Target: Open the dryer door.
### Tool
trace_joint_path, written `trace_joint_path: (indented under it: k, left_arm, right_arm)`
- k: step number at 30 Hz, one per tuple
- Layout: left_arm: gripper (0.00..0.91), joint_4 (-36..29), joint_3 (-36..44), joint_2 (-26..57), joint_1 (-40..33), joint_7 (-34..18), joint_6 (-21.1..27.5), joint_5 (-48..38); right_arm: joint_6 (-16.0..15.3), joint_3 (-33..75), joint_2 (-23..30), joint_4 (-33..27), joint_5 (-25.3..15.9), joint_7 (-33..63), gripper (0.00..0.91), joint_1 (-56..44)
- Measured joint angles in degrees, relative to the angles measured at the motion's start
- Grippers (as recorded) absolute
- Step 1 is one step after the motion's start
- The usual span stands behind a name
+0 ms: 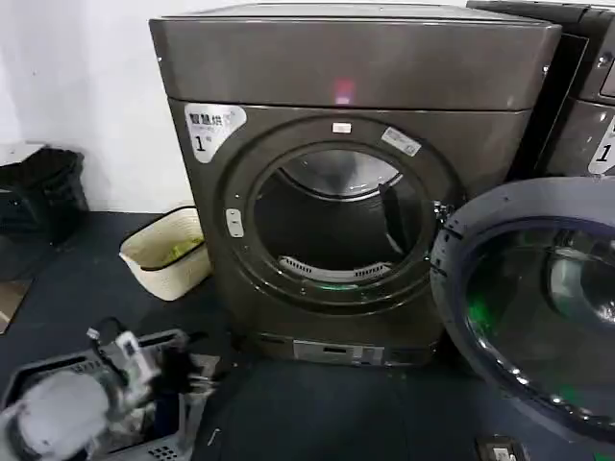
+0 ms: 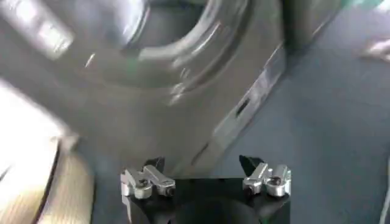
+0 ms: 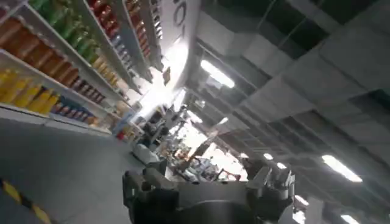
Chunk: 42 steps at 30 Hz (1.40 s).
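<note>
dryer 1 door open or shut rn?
Open. The dryer door is swung wide to the right, grey inner side facing out, and the dryer drum opening is exposed.

You see dryer: big brown-grey metal box, standing on dark floor. White sticker with "1" at its front upper corner, small pink light glowing near top. Round hole in front open, dark drum inside showing.

You see dryer door: big and round, swung wide open, hanging out at dryer's right side. Grey plastic inner side faces you, dark glass in middle, small green glints on it.
</note>
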Motion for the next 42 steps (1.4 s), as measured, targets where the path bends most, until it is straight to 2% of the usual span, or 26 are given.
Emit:
trace_joint_path:
  k: [4, 8, 13, 16, 22, 24, 31, 32, 42]
  left_arm:
    - [0.907, 2.79, -2.75, 3.18, 0.79, -4.74, 6.06, -12.06]
    - [0.907, 6.60, -4.45, 5.94, 1.92, -8.39, 6.05, -24.54]
    - [0.907, 9.31, -5.40, 8.32, 3.21, -16.28, 6.06, -39.13]
    - [0.907, 10.51, -6.27, 8.60, 3.28, -23.54, 6.04, -51.14]
    - [0.907, 12.88, -7.94, 7.98, 3.15, -43.82, 5.99, -77.86]
    - [0.907, 14.49, -8.20, 7.21, 3.51, -47.61, 5.99, -83.72]
    - [0.907, 22.02, -10.31, 5.14, 3.96, -52.07, 5.98, -93.63]
    - [0.907, 23.17, -10.35, 4.94, 3.99, -52.29, 5.98, -94.39]
    - [0.907, 29.58, -11.82, 3.88, 4.24, -53.05, 5.98, -95.82]
  right_arm:
    - [0.17, -1.59, -1.11, -1.74, -0.06, -0.64, 0.907, 1.21]
    - [0.52, -3.00, -1.19, -2.45, -0.06, -1.25, 0.907, 2.23]
    - [1.64, -3.24, -1.22, -3.01, 1.16, -1.77, 0.907, 2.43]
    - [2.43, -2.60, -1.15, -3.35, 1.52, -1.97, 0.907, 1.72]
    - [3.77, -1.95, -0.93, -3.63, 2.65, -2.56, 0.907, 1.02]
    - [4.48, -1.86, -0.67, -3.70, 3.35, -2.97, 0.907, 1.01]
    - [5.95, -1.43, -0.35, -3.60, 6.07, -4.11, 0.907, 1.81]
    - [6.88, -1.40, -0.33, -3.76, 6.66, -3.91, 0.907, 1.88]
    - [6.59, -1.29, 0.29, -3.98, 6.86, -3.73, 0.907, 2.15]
